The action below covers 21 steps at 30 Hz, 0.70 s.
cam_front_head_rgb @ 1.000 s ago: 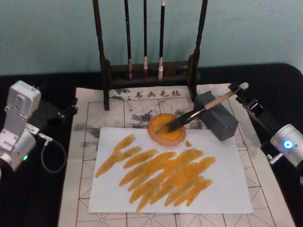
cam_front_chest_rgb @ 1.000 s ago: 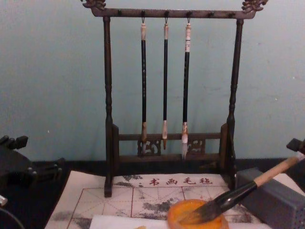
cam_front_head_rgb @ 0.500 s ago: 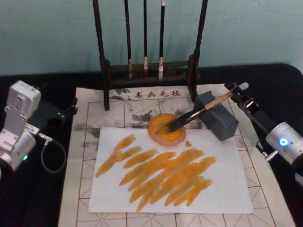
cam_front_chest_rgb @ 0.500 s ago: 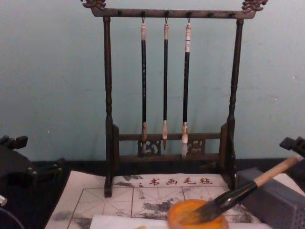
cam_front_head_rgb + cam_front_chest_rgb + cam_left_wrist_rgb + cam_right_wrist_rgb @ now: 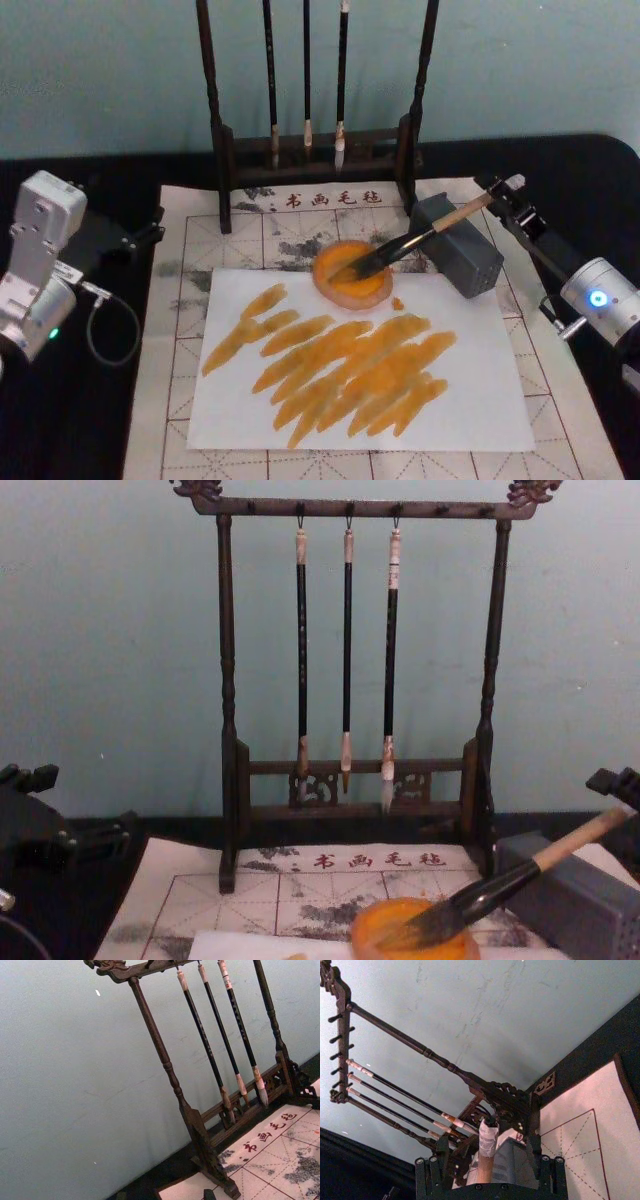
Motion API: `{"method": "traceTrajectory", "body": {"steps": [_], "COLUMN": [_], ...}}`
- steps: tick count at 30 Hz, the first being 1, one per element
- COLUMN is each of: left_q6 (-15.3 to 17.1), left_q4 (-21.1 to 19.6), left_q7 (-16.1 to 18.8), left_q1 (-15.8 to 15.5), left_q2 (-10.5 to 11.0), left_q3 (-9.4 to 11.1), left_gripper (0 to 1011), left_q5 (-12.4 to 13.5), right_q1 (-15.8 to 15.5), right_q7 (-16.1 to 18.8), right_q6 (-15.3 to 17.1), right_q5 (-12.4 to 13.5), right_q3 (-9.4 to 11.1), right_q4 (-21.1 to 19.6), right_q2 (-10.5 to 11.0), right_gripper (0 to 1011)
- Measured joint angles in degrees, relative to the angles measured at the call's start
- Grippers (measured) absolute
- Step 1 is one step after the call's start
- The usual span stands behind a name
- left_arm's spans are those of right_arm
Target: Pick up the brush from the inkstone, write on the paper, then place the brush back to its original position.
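Right claw [image 5: 505,190] sits at the far right of the scene, at the upper end of the brush [image 5: 420,238], much where it was half a second ago. Over the last second its wrist has drawn slightly inward. The right wrist view shows its two fingers [image 5: 550,1167] spread wide, with the white end cap between them and a clear gap on each side, so nothing is gripped.

Nothing about the brush has changed. Its dark tuft lies in the orange inkstone [image 5: 350,292] and its tan handle slants up to the right across the top of the grey box [image 5: 470,262].

Just nearer than the inkstone lies the paper [image 5: 470,400], covered in orange strokes and resting on a gridded felt mat [image 5: 180,300]. At the far edge of the mat stands a dark wooden rack [image 5: 215,150] hung with three thin brushes [image 5: 306,80].

Over on the left, the left claw [image 5: 150,235] is parked beside the mat above the black tabletop [image 5: 60,430], unmoved.
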Motion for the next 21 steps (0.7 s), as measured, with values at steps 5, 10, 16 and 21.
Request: {"method": "traceTrajectory", "body": {"steps": [5,10,16,21], "left_q6": [0.0,0.0,0.0,0.0], "left_q4": [0.0,0.0,0.0,0.0], "left_q7": [0.0,0.0,0.0,0.0], "left_q1": [0.0,0.0,0.0,0.0], "left_q2": [0.0,0.0,0.0,0.0], "left_q3": [0.0,0.0,0.0,0.0], "left_gripper": [1001,1001,1001,1001], "left_q5": [0.0,0.0,0.0,0.0], "right_q1": [-0.07,-0.11,-0.14,-0.17], "right_q7": [-0.03,-0.06,-0.09,-0.09], "right_q6": [-0.01,-0.02,-0.04,-0.05], "right_q5": [-0.07,-0.16,-0.23,-0.26], "right_q3": [0.03,0.06,0.1,0.12], "right_q4": [-0.08,-0.15,-0.19,-0.22], "right_q2": [0.0,0.0,0.0,0.0], "right_gripper": [1003,1002,1003,1002]}}
